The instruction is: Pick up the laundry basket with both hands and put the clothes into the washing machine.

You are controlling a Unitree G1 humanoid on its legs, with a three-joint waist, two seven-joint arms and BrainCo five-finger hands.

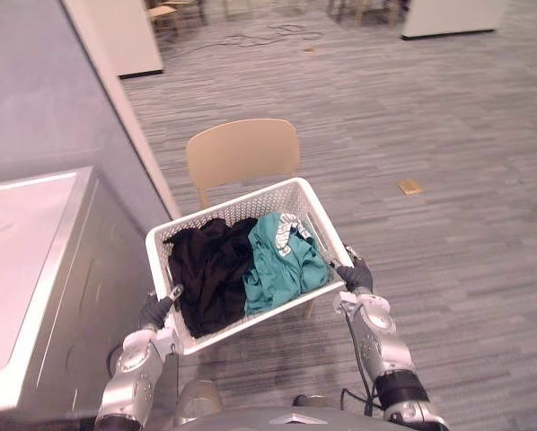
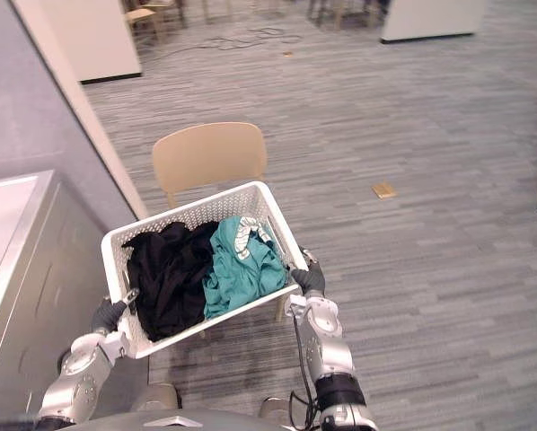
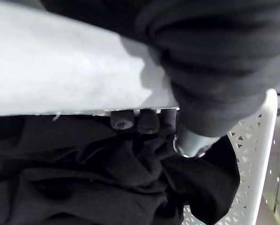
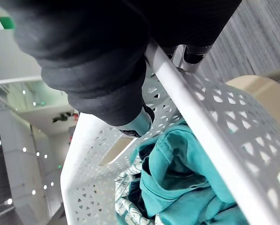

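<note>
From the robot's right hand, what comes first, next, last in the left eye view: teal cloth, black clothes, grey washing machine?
1. Teal cloth, right half of the white perforated plastic basket, beside the right hand.
2. Black clothes, basket's left half.
3. Grey metal washing machine, far left.

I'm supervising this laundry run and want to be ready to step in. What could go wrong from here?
The left hand and right hand hook their fingers only over the rim of the laundry basket, so it may slip or tip. The teal garment is piled up by the right end and might spill. Swinging left, a corner might knock the washing machine.
</note>
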